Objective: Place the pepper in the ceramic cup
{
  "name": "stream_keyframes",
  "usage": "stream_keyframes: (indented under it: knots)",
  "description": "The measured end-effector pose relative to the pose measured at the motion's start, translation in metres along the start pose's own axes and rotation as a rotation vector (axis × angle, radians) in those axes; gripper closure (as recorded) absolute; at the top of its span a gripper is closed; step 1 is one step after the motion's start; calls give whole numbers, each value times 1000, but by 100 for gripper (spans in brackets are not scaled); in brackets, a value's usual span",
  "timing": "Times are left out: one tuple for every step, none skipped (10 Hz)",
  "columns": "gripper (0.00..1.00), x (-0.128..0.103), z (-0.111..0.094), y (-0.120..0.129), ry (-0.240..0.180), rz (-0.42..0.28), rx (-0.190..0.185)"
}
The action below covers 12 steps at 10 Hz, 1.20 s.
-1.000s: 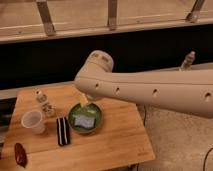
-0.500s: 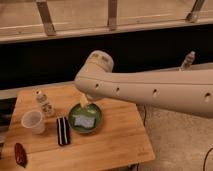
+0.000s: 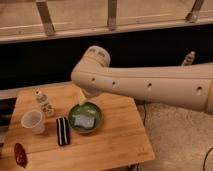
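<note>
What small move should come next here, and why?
Probably swing the hand, hanging near the green round plate, toward the near left corner of the wooden table: the small dark red glossy pepper lies there ungrasped, apart from the white ceramic cup.

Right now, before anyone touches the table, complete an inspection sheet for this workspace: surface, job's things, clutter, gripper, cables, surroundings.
Surface: light wooden table, things grouped on its left half.
Job's things: small dark red glossy pepper lying at the near left corner; plain white ceramic cup upright, apart from it.
Clutter: small white labelled bottle behind the cup; black ribbed oblong bar; round green plate holding a pale square item.
Gripper: gripper mostly hidden under the beige arm, over the plate's far rim, away from the pepper.
Cables: dark cable on the floor, far right.
Surroundings: metal rail posts above a dark wall.
</note>
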Motion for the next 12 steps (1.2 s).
stream_keyframes:
  knots:
    - [20, -17, -1, 15, -4, -49, -11]
    - [20, -34, -1, 34, -7, -100, -23]
    - [20, -50, -2, 58, -10, -157, -40]
    - [20, -60, -3, 81, -12, -195, -59]
    - [20, -68, -2, 110, -6, -233, -84]
    - [20, -74, -3, 142, -3, -266, -114]
    - [20, -74, -2, 148, 4, -273, -116]
    - [20, -74, -3, 147, 6, -271, -114]
    - [20, -74, -2, 147, 5, -271, -115]
    - [20, -74, -3, 148, 5, -271, -116]
    - [20, -74, -3, 148, 5, -271, -116]
    - [20, -74, -3, 148, 3, -266, -124]
